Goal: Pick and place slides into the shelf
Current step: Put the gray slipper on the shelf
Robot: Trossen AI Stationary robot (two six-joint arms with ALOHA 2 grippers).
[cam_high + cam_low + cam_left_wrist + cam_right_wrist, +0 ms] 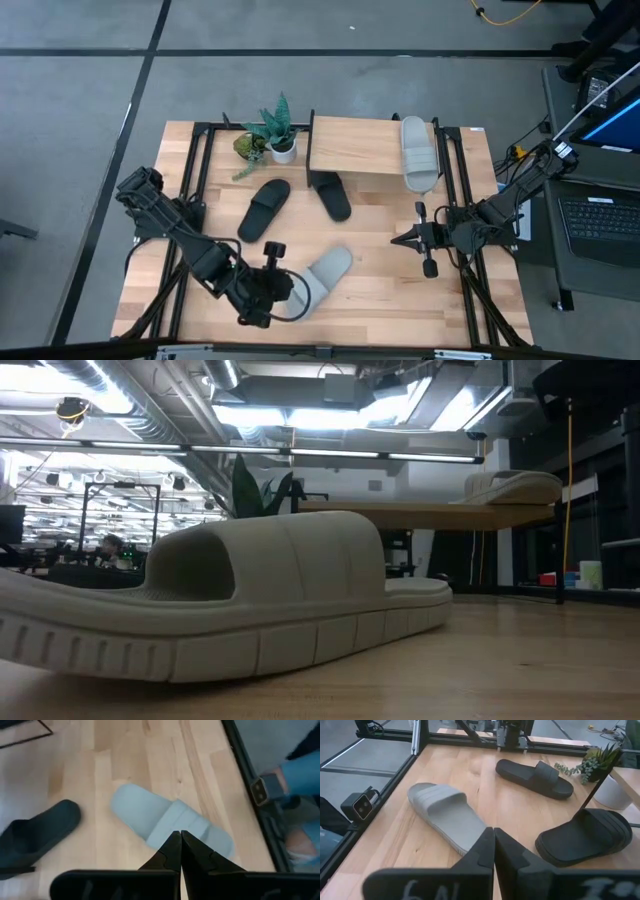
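One light grey slide lies sole-down near the table's near edge; it fills the low view. My left gripper, fingers shut, is at its near-left end, tips over the wide strap. A second grey slide lies on the shelf's wood top board. One black slide lies on the table. Another black slide reaches partly under the shelf. My right gripper, shut, waits right of centre, clear of them all. My left gripper's shut fingertips show over the grey slide's strap, slanting down from the table's left. Whether they touch it I cannot tell. The slide lies flat on the table.
A small potted plant stands at the shelf's left, with a green sprig beside it. Black frame rails run along the table's left and right sides. Bare wood lies between the grey slide and my right gripper.
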